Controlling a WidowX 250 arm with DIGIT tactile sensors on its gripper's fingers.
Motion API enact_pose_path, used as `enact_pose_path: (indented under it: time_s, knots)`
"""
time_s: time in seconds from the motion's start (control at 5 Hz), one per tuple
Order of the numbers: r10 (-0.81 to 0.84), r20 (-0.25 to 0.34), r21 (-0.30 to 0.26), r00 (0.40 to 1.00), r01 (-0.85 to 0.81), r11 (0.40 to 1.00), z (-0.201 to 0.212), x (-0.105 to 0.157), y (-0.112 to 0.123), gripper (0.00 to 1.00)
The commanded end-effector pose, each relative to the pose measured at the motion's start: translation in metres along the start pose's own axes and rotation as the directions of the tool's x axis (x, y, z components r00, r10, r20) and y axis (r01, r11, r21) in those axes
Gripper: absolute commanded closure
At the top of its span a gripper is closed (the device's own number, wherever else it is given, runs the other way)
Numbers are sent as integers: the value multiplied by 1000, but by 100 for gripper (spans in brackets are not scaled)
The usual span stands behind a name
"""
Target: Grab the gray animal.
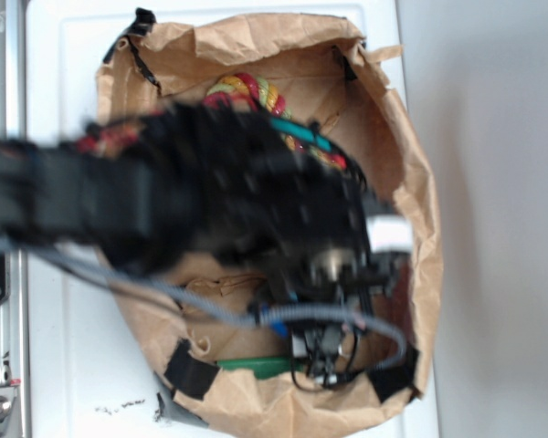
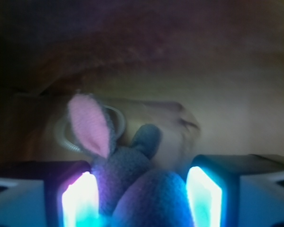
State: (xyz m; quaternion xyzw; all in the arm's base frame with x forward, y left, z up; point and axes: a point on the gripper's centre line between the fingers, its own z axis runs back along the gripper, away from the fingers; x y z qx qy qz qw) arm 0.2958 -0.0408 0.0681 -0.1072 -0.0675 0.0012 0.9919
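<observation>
The gray animal (image 2: 132, 182) is sitting between the two glowing fingers (image 2: 79, 201) of the gripper (image 2: 142, 198), filling the lower middle of the wrist view. Its plush is looking soft and nappy, rounded in body, with one tall oval ear lined in smooth pink felt standing up at the left and a darker gray ear poking up beside it. The ears are pointing up and away from the camera, so the long axis is running away from the wrist, roughly midway between the fingers. A thin gray looped cord is showing behind the pink ear. The jaws are standing spread on either side of the plush; whether the lit pads are touching the fabric cannot be told, as the view is blurred.

From the exterior view, the black arm is reaching in from the left over a crumpled brown paper bag (image 1: 411, 182) lying open on the white tabletop (image 1: 82, 365), its edges creased and held with black tape. A twisted rope toy (image 1: 247, 91) in red, yellow and green is lying at the bag's far side, and a flat green block (image 1: 256, 365) is showing near its lower edge. The animal itself is hidden under the arm there
</observation>
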Motion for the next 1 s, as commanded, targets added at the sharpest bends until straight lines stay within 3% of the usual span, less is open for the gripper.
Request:
enact_pose_path:
  time_s: [0.0, 0.2, 0.4, 0.6, 0.8]
  knots:
    - [3, 20, -90, 1000, -1, 996, 71, 10, 10, 100]
    - [-4, -22, -107, 1000, 1, 994, 92, 6, 12, 100]
    - [40, 12, -57, 999, -39, 998, 111, 1, 22, 100]
    - [30, 110, 30, 993, -34, 999, 123, -11, 40, 100]
    - [49, 251, 149, 967, -88, 985, 124, -21, 51, 100]
